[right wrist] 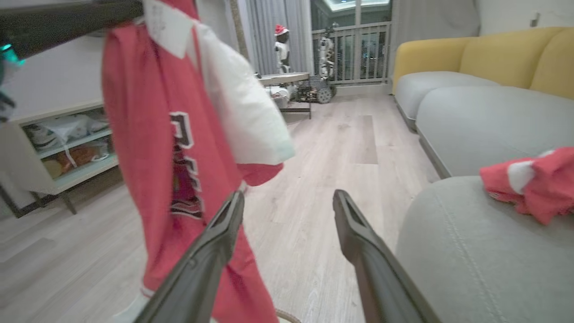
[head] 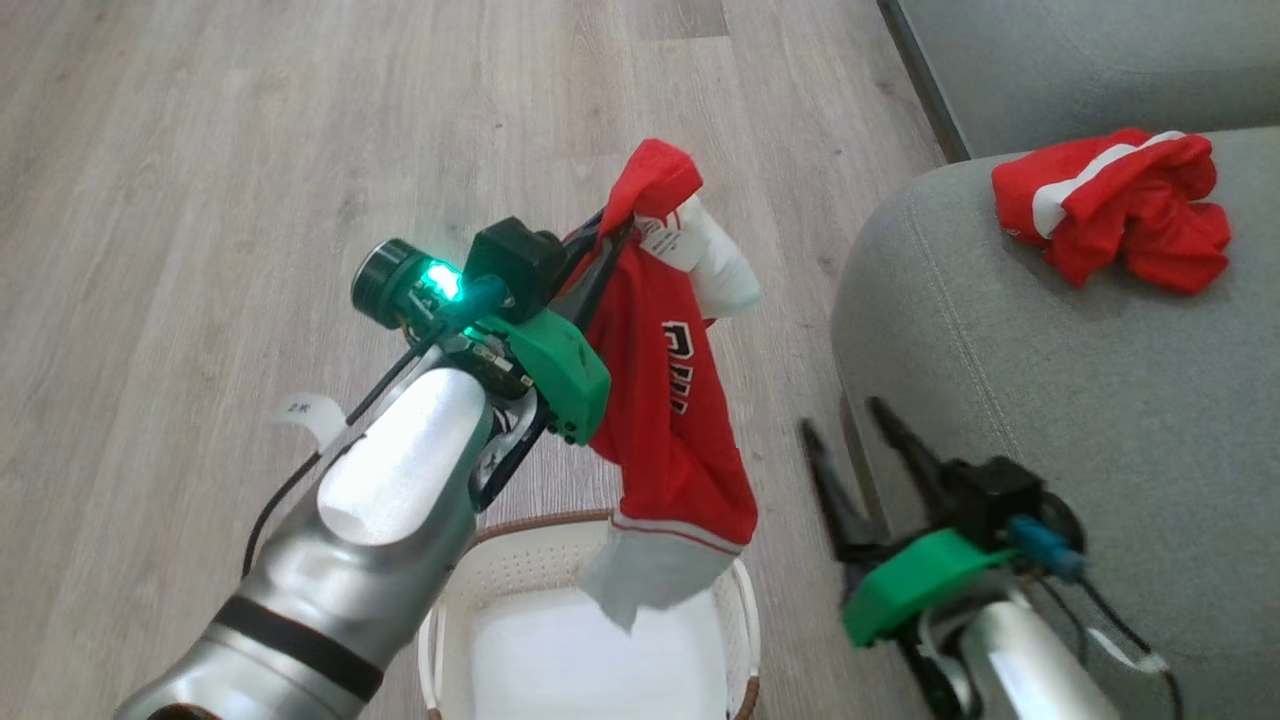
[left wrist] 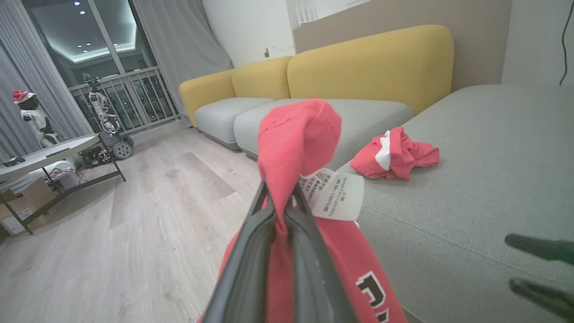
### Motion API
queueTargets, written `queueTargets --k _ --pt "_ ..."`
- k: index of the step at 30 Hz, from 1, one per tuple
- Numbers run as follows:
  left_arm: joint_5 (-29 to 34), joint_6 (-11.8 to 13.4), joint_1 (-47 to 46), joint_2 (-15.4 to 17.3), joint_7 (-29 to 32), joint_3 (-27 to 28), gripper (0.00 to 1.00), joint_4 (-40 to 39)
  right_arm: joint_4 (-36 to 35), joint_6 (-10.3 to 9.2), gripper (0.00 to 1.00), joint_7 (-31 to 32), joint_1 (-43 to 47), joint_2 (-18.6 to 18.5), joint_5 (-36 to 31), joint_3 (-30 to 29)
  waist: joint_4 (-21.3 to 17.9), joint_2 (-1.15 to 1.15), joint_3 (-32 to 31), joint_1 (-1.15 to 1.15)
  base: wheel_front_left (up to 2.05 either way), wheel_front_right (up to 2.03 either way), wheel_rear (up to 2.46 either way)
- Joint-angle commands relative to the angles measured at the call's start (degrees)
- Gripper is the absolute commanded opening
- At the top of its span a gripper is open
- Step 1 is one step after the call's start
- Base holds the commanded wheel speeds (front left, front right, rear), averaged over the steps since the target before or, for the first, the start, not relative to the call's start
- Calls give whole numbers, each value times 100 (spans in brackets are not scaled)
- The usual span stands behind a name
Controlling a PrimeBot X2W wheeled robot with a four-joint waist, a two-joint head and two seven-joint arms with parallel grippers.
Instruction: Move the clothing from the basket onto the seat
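The left gripper (head: pixel 612 228) was clamped shut on a fold of a red garment (head: pixel 670 420), out over the floor (head: pixel 250 150) just off the seat's (head: pixel 1060 400) rounded front edge and not touching it. Looking along its fingers (left wrist: pixel 251 260), the fabric bunched above the tips into a red hump, with a white label (left wrist: pixel 334 195) sticking out on the seat side. The rest of the garment hung down from the grip, with white-edged black block lettering on the red, a white panel near the top, and a pale hem with thin white stripes at the bottom. That hem dangled over the basket (head: pixel 520 560), which stood on the floor by the seat's front. Whether cloth touched the rim I could not tell. A white sheet (head: pixel 590 660) lay flat inside the basket. A second garment (head: pixel 1120 205), red with a white band, lay crumpled on top of the seat, close to its far edge. The right gripper (head: pixel 842 418) was spread wide and empty, its fingers close beside the seat's front face, between the seat and the hanging garment. Beyond the seat ran yellow backrests (left wrist: pixel 372 63).
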Motion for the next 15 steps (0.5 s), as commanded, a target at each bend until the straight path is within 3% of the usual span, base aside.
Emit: queueTargets --k 1,8,15 --pt "-70 43 -435 139 12 211 0 -240 -137 -1 100 -54 -398 13 43 254 19 -1 -18 1 0 0 0" --pt "-124 72 -469 85 96 158 0 -601 344 -1 100 -54 -1139 -167 114 988 131 -1 -66 1 0 0 0" --pt "-154 114 -456 51 185 68 0 -775 1004 -1 100 -54 -1970 -290 628 1850 300 -1 -75 1 0 0 0"
